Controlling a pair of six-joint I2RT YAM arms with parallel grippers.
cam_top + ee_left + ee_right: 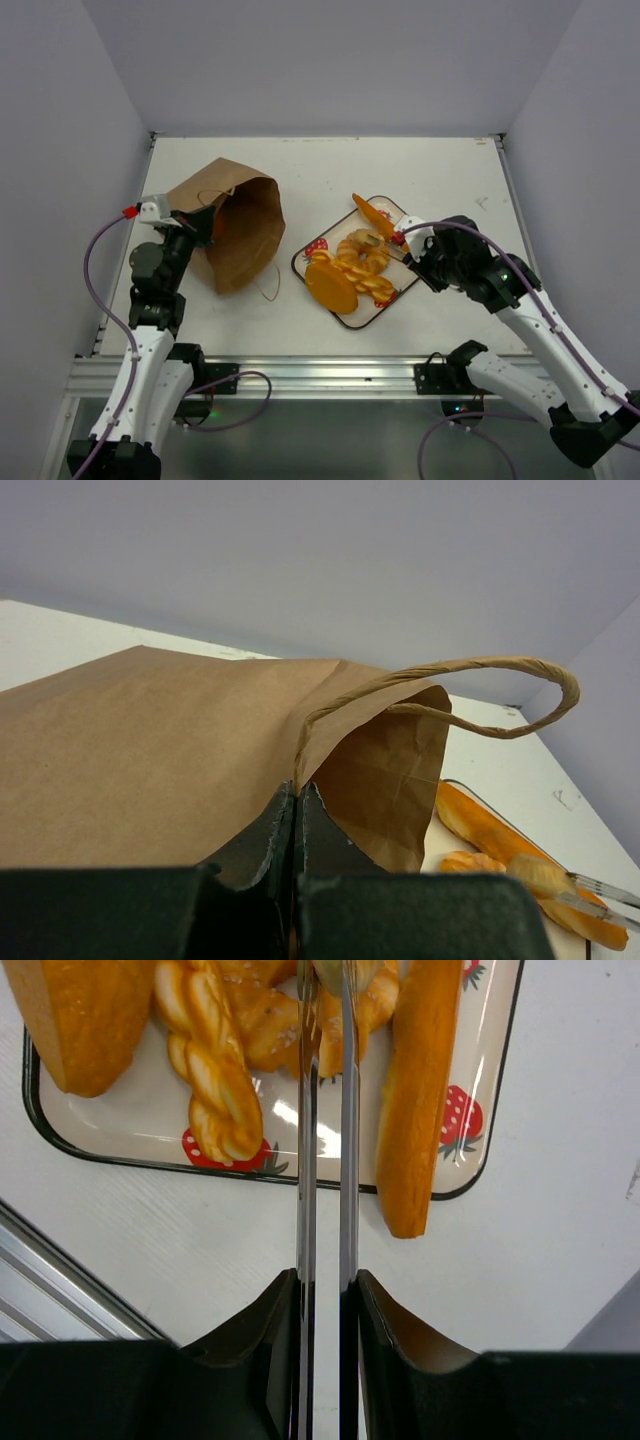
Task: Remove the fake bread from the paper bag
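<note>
The brown paper bag [235, 235] lies on its side at the left, mouth toward the tray. My left gripper [205, 225] is shut on the bag's rim [297, 790], and a handle [480, 670] loops above it. The fake bread lies on the strawberry tray [300, 262]: a flat disc [330, 285], a baguette [372, 213], a ring doughnut [360, 248] and a braided loaf [375, 287]. My right gripper [327, 1280] is shut on metal tongs [325, 1160]. The tong tips pinch a small bun [535, 873] over the tray. The bag's inside is partly visible.
The tray [130, 1150] sits at the table's centre right, with the baguette [420, 1090] overhanging its rim. The aluminium rail [300, 375] runs along the near edge. Walls close in the left, back and right sides.
</note>
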